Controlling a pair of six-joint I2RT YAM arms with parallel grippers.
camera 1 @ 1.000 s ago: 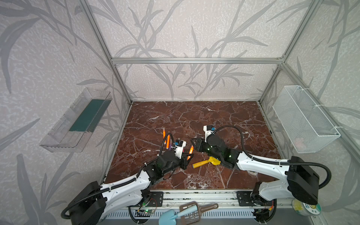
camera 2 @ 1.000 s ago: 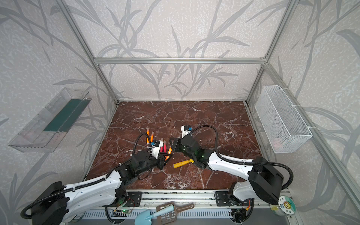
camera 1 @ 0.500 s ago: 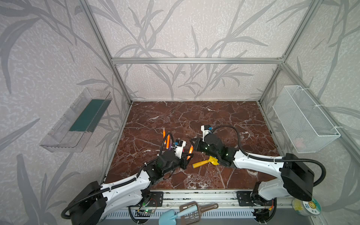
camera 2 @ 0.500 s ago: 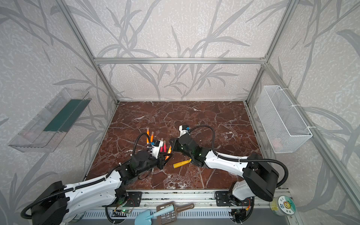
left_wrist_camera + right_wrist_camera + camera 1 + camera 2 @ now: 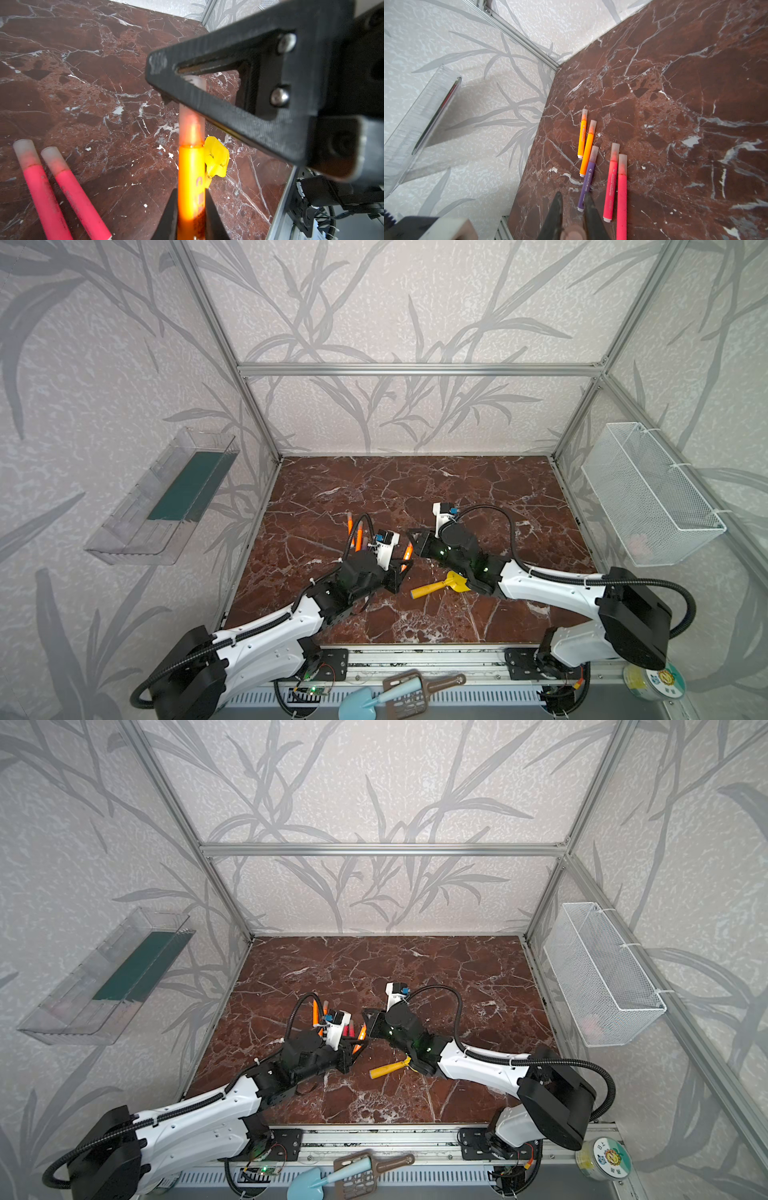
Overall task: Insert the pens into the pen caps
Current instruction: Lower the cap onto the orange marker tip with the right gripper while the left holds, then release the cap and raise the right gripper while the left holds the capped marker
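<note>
My left gripper [image 5: 191, 191] is shut on an orange pen [image 5: 190, 166], held well above the marble floor [image 5: 415, 489]. A pale pen cap [image 5: 191, 124] sits over the pen's tip. My right gripper [image 5: 572, 195] is shut on that cap's far end [image 5: 573, 233]; one of its fingers [image 5: 207, 97] crosses the cap. In both top views the two grippers [image 5: 405, 562] [image 5: 368, 1021] meet tip to tip near the centre. Five capped pens lie beside them: two orange [image 5: 583, 135], one purple [image 5: 588, 176] and two pinkish-red [image 5: 611, 178].
A yellow toy shovel [image 5: 440, 585] lies on the floor just right of the grippers. A clear shelf [image 5: 166, 497] hangs on the left wall and a wire basket [image 5: 648, 497] on the right wall. A blue scoop [image 5: 374, 699] lies on the front rail.
My right gripper has hardly moved, only shut on the cap. The left arm has moved a little up and to the back.
</note>
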